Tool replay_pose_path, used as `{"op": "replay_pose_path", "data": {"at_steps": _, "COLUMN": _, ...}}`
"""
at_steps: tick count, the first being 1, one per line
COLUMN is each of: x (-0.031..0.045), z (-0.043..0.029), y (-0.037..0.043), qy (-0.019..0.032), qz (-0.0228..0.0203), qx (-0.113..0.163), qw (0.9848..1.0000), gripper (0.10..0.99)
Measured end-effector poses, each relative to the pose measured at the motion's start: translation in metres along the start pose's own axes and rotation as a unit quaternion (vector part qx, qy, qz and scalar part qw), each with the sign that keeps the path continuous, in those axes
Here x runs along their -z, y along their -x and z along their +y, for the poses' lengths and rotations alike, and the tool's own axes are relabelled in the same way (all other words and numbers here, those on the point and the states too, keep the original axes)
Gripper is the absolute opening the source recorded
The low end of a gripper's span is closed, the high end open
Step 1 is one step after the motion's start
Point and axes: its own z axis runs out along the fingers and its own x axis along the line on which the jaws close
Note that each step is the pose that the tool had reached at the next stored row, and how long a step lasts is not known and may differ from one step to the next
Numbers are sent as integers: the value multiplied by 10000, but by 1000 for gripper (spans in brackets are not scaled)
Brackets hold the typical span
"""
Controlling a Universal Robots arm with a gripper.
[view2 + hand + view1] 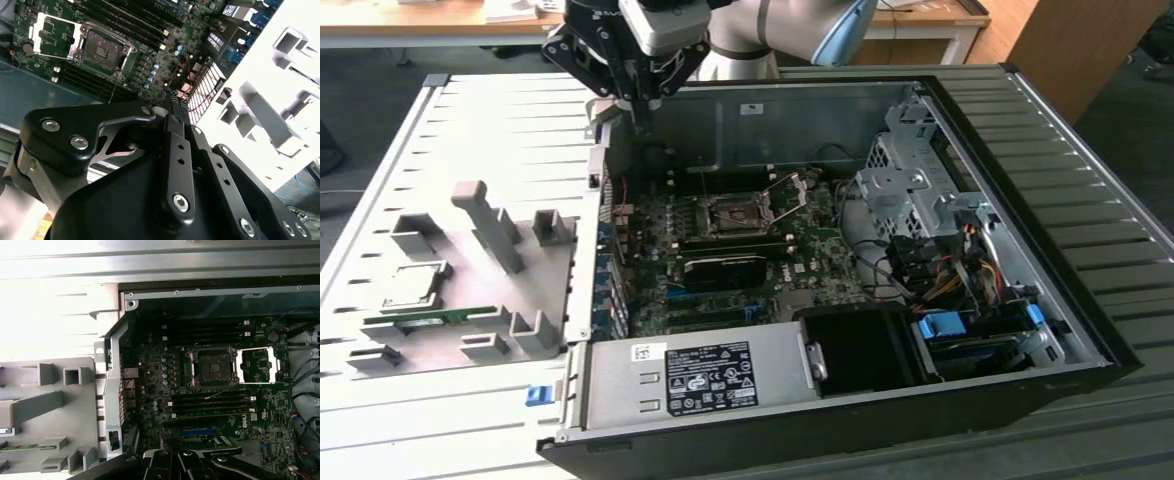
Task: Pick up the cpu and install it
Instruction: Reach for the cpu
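The cpu (411,285), a flat silver-grey square, lies in a holder on the grey fixture plate (480,345) at the exterior view's left, outside the computer case. My gripper (640,112) hangs high over the far left corner of the open case, well away from the cpu, its fingers shut with nothing between them. The black motherboard socket (727,213) sits bare with its metal frame flipped open beside it. Both wrist views show the socket (102,50) (212,367) and the gripper (174,100) (175,460).
A long green memory stick (427,320) lies on the fixture just in front of the cpu, and grey upright posts (487,225) stand beside them. Inside the case are a power supply (700,380), drive cages (914,185), cables and a blue clip.
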Motion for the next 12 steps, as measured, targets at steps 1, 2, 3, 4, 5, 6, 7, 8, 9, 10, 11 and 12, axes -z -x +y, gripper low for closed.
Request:
{"op": "replay_pose_path", "data": {"at_steps": 1, "x": 0, "z": 0, "y": -2, "qy": 0, "qz": 0, "qx": 0, "qw": 10000, "gripper": 106}}
{"op": "replay_pose_path", "data": {"at_steps": 2, "x": -1, "z": 0, "y": -4, "qy": 1, "qz": 0, "qx": 0, "qw": 10000, "gripper": 106}}
{"op": "replay_pose_path", "data": {"at_steps": 3, "x": -1, "z": -1, "y": -6, "qy": 1, "qz": 0, "qx": 0, "qw": 10000, "gripper": 106}}
{"op": "replay_pose_path", "data": {"at_steps": 4, "x": -1, "z": -1, "y": -9, "qy": 0, "qz": 0, "qx": 0, "qw": 10000, "gripper": 106}}
{"op": "replay_pose_path", "data": {"at_steps": 5, "x": -1, "z": -1, "y": -12, "qy": 0, "qz": -1, "qx": -1, "qw": 10000, "gripper": 106}}
{"op": "replay_pose_path", "data": {"at_steps": 6, "x": -2, "z": -1, "y": -14, "qy": 1, "qz": 0, "qx": 0, "qw": 10000, "gripper": 106}}
{"op": "replay_pose_path", "data": {"at_steps": 7, "x": -2, "z": -1, "y": -17, "qy": 0, "qz": 0, "qx": 0, "qw": 10000, "gripper": 106}}
{"op": "replay_pose_path", "data": {"at_steps": 8, "x": -2, "z": -2, "y": -21, "qy": 0, "qz": 0, "qx": 0, "qw": 10000, "gripper": 106}}
{"op": "replay_pose_path", "data": {"at_steps": 9, "x": -2, "z": -2, "y": -24, "qy": 1, "qz": 0, "qx": 0, "qw": 10000, "gripper": 106}}
{"op": "replay_pose_path", "data": {"at_steps": 10, "x": -2, "z": -2, "y": -26, "qy": 0, "qz": 0, "qx": 0, "qw": 10000, "gripper": 106}}
{"op": "replay_pose_path", "data": {"at_steps": 11, "x": -3, "z": -2, "y": -27, "qy": 0, "qz": 0, "qx": 0, "qw": 10000, "gripper": 106}}
{"op": "replay_pose_path", "data": {"at_steps": 12, "x": -3, "z": -2, "y": -29, "qy": 0, "qz": 0, "qx": 0, "qw": 10000, "gripper": 106}}
